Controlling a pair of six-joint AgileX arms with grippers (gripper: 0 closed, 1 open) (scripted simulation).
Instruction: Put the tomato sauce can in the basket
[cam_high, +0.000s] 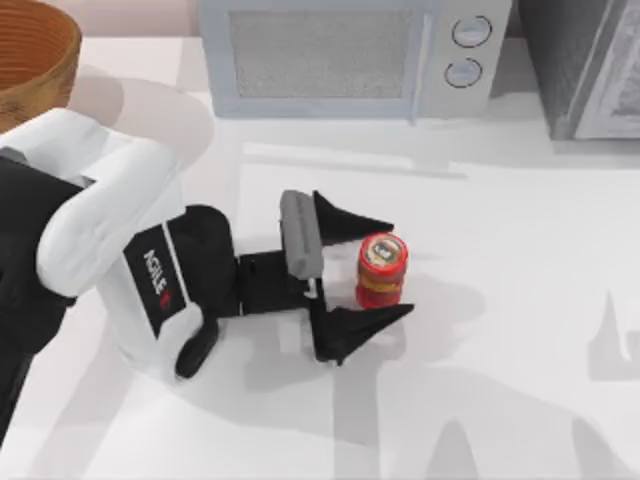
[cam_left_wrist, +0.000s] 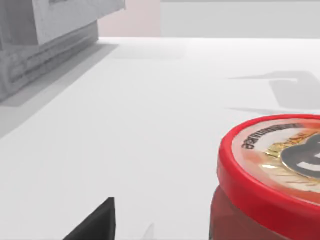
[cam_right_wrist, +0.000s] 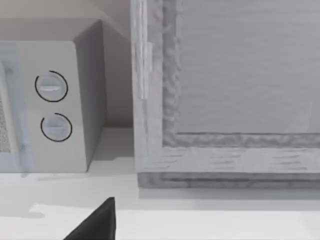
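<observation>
White table (cam_high: 520, 300), left pincer (cam_high: 390, 268) spread around tomato sauce can (cam_high: 381, 270)

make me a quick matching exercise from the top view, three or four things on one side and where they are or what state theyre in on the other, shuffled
Things:
1. tomato sauce can
2. basket
3. microwave
4. left gripper

Places or states:
A. far left corner of the table
B. open, a finger on each side of the can
C. back edge, middle
D. upright on the table, between two black fingers

Pairs: 1-D, 2-A, 3-C, 4-B
</observation>
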